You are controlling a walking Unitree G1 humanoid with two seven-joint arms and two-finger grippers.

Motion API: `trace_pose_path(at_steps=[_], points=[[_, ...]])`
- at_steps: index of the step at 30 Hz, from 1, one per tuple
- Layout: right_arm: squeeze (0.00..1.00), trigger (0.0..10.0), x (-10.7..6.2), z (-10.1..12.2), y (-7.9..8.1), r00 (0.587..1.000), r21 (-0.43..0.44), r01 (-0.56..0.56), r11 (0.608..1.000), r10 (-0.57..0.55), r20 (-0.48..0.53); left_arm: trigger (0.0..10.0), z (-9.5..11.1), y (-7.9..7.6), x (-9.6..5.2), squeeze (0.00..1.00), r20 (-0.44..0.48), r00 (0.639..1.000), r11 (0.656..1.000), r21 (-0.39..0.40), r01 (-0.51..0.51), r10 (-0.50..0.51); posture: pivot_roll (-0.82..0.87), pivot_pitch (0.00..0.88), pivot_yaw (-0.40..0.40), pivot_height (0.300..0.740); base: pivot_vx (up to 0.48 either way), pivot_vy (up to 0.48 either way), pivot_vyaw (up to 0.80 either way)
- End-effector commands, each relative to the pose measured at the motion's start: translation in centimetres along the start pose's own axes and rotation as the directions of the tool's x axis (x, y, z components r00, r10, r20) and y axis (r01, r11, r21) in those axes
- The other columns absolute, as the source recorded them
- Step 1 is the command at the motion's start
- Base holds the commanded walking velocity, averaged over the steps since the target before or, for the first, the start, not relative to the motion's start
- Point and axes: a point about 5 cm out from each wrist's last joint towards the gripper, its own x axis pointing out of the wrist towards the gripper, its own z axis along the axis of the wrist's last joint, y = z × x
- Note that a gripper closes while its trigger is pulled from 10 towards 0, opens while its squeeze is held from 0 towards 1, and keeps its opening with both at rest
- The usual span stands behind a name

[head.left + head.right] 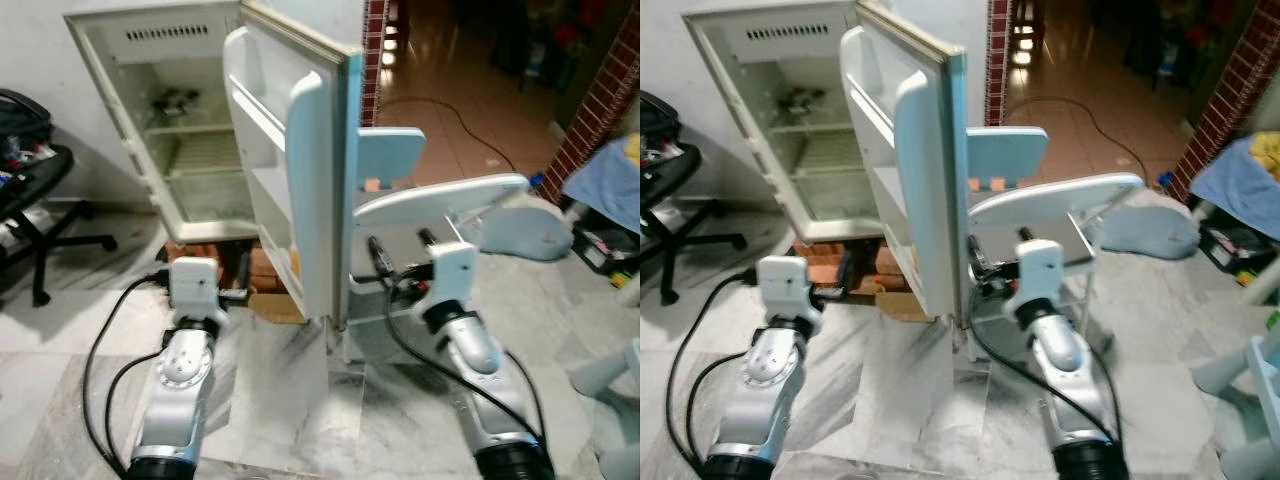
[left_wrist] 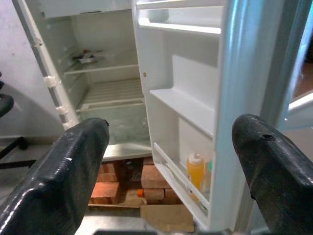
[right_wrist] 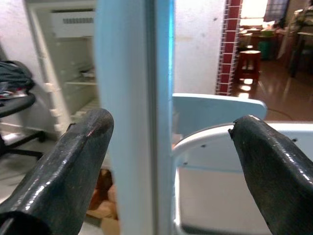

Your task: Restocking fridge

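Observation:
A small white fridge [image 1: 190, 140] stands on bricks with its door [image 1: 300, 170] swung wide toward me. A small dark item [image 1: 175, 98] lies on its upper shelf. The door's lowest rack holds an orange bottle [image 2: 195, 169]. My left gripper [image 2: 171, 127] is open and empty, held low in front of the fridge and facing the inside of the door. My right gripper [image 1: 400, 250] is open too, just right of the door's outer edge [image 3: 146, 117], which stands between its fingers a little way ahead; whether they touch it I cannot tell.
A white plastic chair [image 1: 440, 195] stands right behind the door, close to my right arm. A black office chair [image 1: 30, 200] is at the left. Bricks [image 1: 260, 265] and cardboard [image 1: 275, 305] lie under the fridge. A blue cloth [image 1: 605, 180] lies at the right.

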Motion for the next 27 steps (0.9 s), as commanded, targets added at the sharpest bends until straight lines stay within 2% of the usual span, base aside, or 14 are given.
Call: trace_pose_path(at_steps=[1, 8, 11, 14, 16, 22, 27], points=[[0.0, 10.0, 0.6, 0.9, 0.8, 0.999, 0.002, -0.026, 1.0, 0.026, 0.042, 10.0, 0.2, 0.8, 0.1, 0.0, 0.007, 1.0, 1.0, 0.012, -0.02, 0.02, 0.05, 0.0, 0.025, 0.74, 0.48, 0.0, 0.0], [0.0, 10.0, 0.7, 1.0, 0.9, 0.999, 0.001, -0.028, 1.0, 0.028, 0.047, 10.0, 0.1, 0.7, 0.1, 0.0, -0.002, 1.0, 1.0, 0.0, -0.028, 0.028, 0.05, 0.0, 0.023, 0.74, 0.445, 0.0, 0.0], [0.0, 10.0, 0.7, 1.0, 1.0, 0.998, 0.001, -0.033, 0.999, 0.033, 0.046, 10.0, -0.1, 0.5, 0.1, 0.0, -0.018, 1.0, 1.0, 0.0, -0.026, 0.026, 0.05, 0.0, 0.023, 0.74, 0.0, 0.0, 0.0], [0.0, 10.0, 0.9, 1.1, 1.0, 0.998, 0.003, -0.036, 0.999, 0.036, 0.046, 10.0, -0.9, 0.3, 0.0, 0.0, -0.071, 0.997, 1.0, -0.001, -0.026, 0.026, 0.06, 0.0, 0.023, 0.74, 0.0, 0.0, 0.0], [0.0, 10.0, 1.2, 1.2, 1.0, 0.998, 0.01, -0.049, 0.999, 0.049, 0.048, 10.0, -2.0, 0.3, -0.1, 0.0, -0.153, 0.988, 0.999, -0.007, -0.038, 0.037, 0.06, 0.0, 0.023, 0.74, 0.0, 0.0, 0.0], [0.0, 10.0, 2.3, 2.0, 1.2, 0.994, 0.002, -0.085, 0.996, 0.085, 0.074, 10.0, -2.5, 0.4, -0.1, 0.0, -0.185, 0.982, 0.999, -0.014, -0.039, 0.036, 0.06, 0.0, 0.02, 0.74, 0.0, 0.0, 0.0], [0.0, 10.0, 3.2, 2.7, 1.1, 0.991, -0.022, -0.08, 0.997, 0.082, 0.105, 10.0, -2.5, 0.5, -0.1, 0.0, -0.189, 0.981, 0.999, -0.013, -0.044, 0.041, 0.07, 0.0, 0.017, 0.74, 0.0, 0.0, 0.8]])
